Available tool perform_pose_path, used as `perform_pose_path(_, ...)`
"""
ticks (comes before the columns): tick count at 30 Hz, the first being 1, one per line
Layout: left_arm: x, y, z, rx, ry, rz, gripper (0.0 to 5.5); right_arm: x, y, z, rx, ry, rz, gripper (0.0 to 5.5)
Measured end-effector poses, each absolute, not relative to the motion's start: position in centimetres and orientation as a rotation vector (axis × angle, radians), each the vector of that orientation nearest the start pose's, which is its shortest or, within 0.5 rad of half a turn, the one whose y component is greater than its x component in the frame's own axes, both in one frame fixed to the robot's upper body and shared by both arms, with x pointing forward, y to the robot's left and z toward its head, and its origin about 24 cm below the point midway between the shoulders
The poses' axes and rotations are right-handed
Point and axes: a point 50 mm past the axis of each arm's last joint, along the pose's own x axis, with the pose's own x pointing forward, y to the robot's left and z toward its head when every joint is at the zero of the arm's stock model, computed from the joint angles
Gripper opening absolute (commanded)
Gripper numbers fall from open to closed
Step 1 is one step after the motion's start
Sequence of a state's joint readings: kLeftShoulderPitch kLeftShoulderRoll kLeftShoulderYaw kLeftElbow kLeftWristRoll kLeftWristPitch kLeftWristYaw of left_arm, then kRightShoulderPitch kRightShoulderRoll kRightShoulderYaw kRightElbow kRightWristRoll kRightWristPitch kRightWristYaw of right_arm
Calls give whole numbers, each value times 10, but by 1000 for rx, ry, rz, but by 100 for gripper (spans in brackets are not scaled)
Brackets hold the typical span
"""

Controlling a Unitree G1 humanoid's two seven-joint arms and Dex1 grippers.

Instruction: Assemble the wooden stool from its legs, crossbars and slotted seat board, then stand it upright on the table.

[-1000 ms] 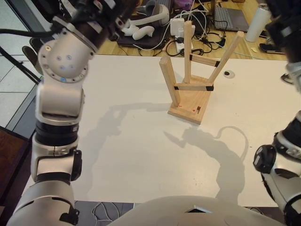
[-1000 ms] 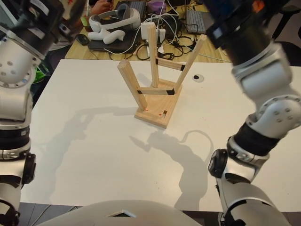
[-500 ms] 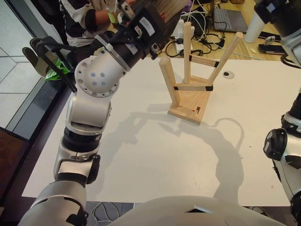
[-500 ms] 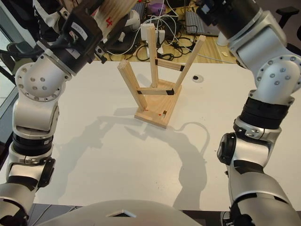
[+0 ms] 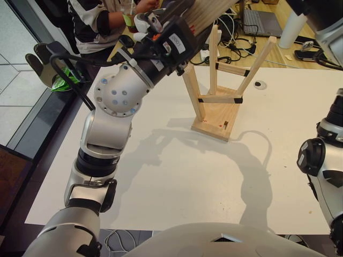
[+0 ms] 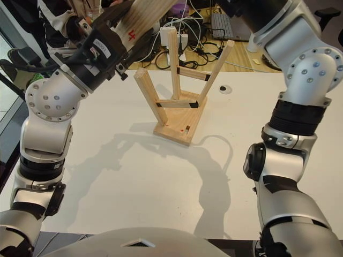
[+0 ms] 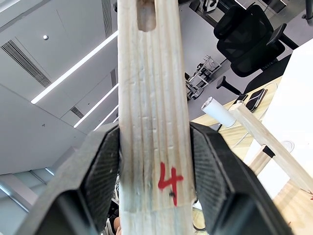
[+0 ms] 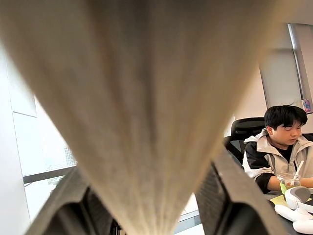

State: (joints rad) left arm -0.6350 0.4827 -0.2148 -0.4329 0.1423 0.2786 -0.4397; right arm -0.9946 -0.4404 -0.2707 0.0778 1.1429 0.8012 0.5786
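The stool is judged mostly built. On the seat board (image 5: 217, 120), which lies flat on the white table (image 5: 161, 182), three legs (image 5: 193, 91) are standing upward and two crossbars (image 5: 220, 99) are joined between them. The fourth leg (image 7: 151, 73) (marked with a red 4) is not yet inserted, and the turning upright is also left.

This leg is held in the air, above the seat board and to its left. It is clamped by the left gripper (image 7: 154, 152) near the marked end, and apparently by the right gripper (image 8: 146, 200) too. Its long axis is slanted, rising from the left gripper toward the right.
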Motion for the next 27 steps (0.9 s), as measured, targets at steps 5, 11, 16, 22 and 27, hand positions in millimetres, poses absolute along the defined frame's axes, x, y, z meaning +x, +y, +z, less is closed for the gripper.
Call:
perform_pose_path(5, 274, 100, 252, 805, -608, -598, 206, 313, -153, 325, 520, -377, 1179, 98)
perform_pose_path(11, 274, 100, 253, 820, -615, -589, 206, 312, -154, 325, 524, -380, 1197, 98)
perform_pose_path(16, 275, 101, 253, 822, -621, -590, 251, 312, -154, 325, 522, -381, 1199, 98)
perform_pose_path(22, 276, 105, 255, 799, -613, -581, 291, 311, -154, 325, 528, -388, 1195, 98)
perform_pose_path(27, 281, 119, 260, 549, -550, -559, 291, 318, -167, 334, 534, -465, 1026, 98)
